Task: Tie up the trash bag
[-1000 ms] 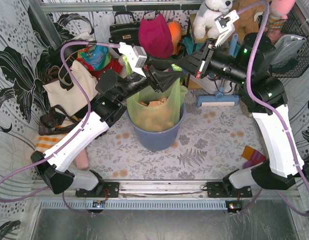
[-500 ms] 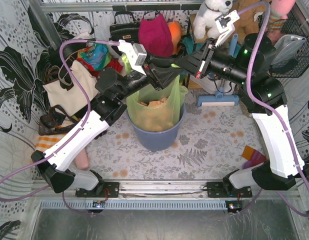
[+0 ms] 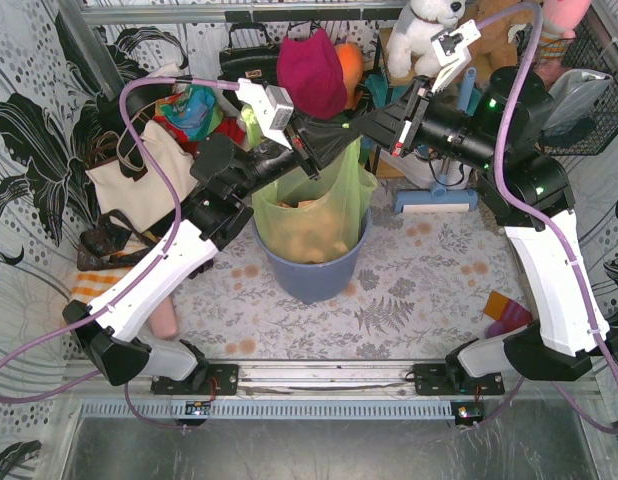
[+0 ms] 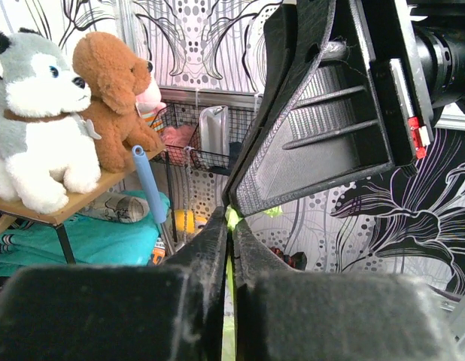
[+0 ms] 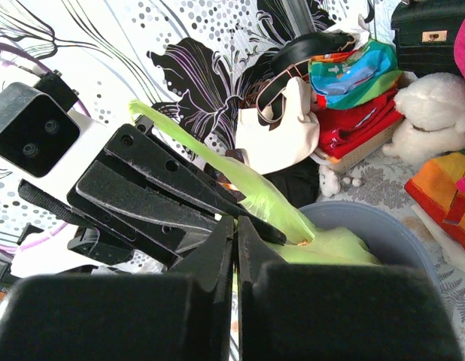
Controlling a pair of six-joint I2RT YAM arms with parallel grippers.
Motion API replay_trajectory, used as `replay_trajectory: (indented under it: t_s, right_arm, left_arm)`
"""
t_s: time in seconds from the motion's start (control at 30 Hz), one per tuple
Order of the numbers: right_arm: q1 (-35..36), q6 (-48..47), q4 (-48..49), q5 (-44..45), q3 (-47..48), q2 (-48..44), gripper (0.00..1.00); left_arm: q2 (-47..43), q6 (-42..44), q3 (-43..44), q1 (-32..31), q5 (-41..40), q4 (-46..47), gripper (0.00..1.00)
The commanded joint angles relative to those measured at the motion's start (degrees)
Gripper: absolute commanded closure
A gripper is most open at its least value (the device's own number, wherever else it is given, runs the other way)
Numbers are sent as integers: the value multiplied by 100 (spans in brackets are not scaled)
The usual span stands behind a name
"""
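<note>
Bright, even diffuse light, shadows soft and faint, overhead view sharp, wrist views blurred in nearest foreground, backgrounds crisp

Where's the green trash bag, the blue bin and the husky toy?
trash bag (image 3: 307, 220): top view, on its green front side.
blue bin (image 3: 311, 278): top view, on its outer wall below the bag.
husky toy (image 4: 38, 143): left wrist view, on its white chest.

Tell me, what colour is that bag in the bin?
The trash bag is translucent lime green; top view.
</note>
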Motion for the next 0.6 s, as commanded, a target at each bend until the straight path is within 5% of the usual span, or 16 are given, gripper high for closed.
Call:
replay_trajectory:
  t_s: [0.0, 0.03, 0.23, 0.57]
  right_arm:
    - [36, 40, 306, -110, -13, -126, 100]
    - [32, 43, 333, -105, -3, -124, 100]
    - [31, -43, 589, -282, 90, 48, 64]
    - [504, -429, 1212, -985, 756, 817, 41]
  left_arm:
    - [65, -62, 82, 9, 263, 154, 92]
    - [71, -54, 86, 9, 413, 150, 92]
    - [-180, -45, -305, 9, 1071, 453, 93]
    - [-559, -99, -661, 9, 1919, 442, 93]
